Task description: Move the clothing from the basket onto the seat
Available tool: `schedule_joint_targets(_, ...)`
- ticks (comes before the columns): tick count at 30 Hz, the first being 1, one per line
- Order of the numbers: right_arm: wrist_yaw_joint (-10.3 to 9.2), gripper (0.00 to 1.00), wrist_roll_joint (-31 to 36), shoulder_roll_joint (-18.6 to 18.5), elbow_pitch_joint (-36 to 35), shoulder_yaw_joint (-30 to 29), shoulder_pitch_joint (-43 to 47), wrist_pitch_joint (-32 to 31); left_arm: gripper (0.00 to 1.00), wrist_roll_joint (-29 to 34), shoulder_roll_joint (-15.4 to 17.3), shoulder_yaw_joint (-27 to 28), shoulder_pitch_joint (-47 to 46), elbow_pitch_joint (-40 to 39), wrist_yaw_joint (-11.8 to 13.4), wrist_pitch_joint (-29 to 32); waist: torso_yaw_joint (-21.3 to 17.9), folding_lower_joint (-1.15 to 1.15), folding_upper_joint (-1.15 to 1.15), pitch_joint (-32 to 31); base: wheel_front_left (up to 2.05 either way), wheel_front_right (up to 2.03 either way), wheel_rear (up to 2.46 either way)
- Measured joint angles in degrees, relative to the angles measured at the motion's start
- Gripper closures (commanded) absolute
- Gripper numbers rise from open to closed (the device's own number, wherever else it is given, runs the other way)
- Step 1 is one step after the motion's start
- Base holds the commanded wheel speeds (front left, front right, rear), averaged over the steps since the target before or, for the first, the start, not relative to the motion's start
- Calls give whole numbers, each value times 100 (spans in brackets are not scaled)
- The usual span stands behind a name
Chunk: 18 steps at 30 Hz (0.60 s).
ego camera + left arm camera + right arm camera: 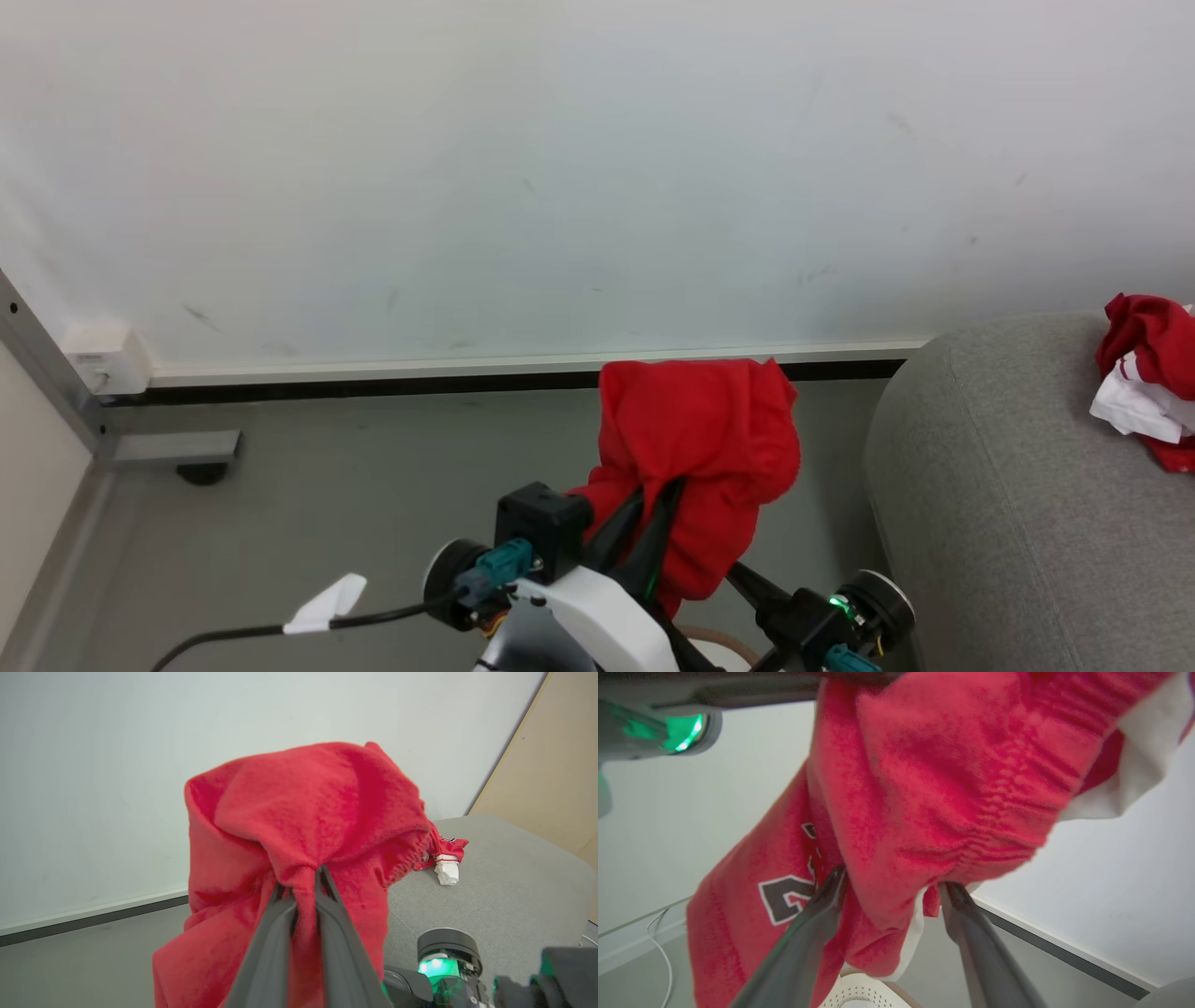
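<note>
Note the left gripper (661,495) clamped shut on a gathered fold of the red clothing (700,439), lifted clear of the floor (327,485) just below centre of the head view, cloth drooping on both sides of the fingers. Note too the right gripper (894,884) spread wide around the hanging cloth, gripping nothing, with the basket (861,994) low at 6 o'clock in its wrist view. Judge the step as a regrasp: close the right gripper on the hanging cloth, then open the left, before the swing toward the seat (1008,523) at 3 to 4 o'clock in the head view, with a red and white garment (1144,383) already lying there at 3 o'clock. Hold the pinch firm until the right gripper has closed, against a likely slip from so small a fold. Carry high enough to clear the rounded edge with the lowest hem, not drag along it. Before the swing, steer the open right fingers onto the dangling cloth and close them on it. Travel well past the edge onto the flat grey top, lower to the point of slack cloth, and only then release, beside the other garment, not at the rim.
</note>
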State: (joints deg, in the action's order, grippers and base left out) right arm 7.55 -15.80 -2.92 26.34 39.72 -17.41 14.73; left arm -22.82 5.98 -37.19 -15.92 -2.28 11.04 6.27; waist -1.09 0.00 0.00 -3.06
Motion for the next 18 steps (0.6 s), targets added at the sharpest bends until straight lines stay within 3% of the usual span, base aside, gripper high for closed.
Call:
schedule_joint_targets(6,0,0,-410,16,-185,263,-174,7,100,-11,-105,-208,-16,40,-34,21,47,0,0,3,0,0,0)
schedule_joint_targets(7,1,17,-439,15,-203,258,-185,7,100,-21,-118,-223,-26,47,-33,20,51,0,0,3,0,0,0)
schedule_joint_targets(8,1,96,-455,15,-219,252,-198,7,100,-34,-125,-226,-35,59,-33,18,53,0,0,3,0,0,0)
schedule_joint_targets(9,1,100,-474,15,-229,255,-207,7,100,-37,-129,-226,-41,76,-33,11,54,0,0,3,0,0,0)
schedule_joint_targets(16,1,100,-487,16,-227,245,-208,7,100,-52,-103,-166,-42,182,21,-62,8,0,0,0,0,0,0)
schedule_joint_targets(17,1,100,-487,15,-224,233,-207,7,96,-52,-102,-154,-42,187,45,-68,-3,0,0,0,0,0,0)
schedule_joint_targets(18,1,100,-487,16,-222,215,-205,7,81,-52,-97,-140,-42,191,63,-78,-14,0,0,1,0,0,0)
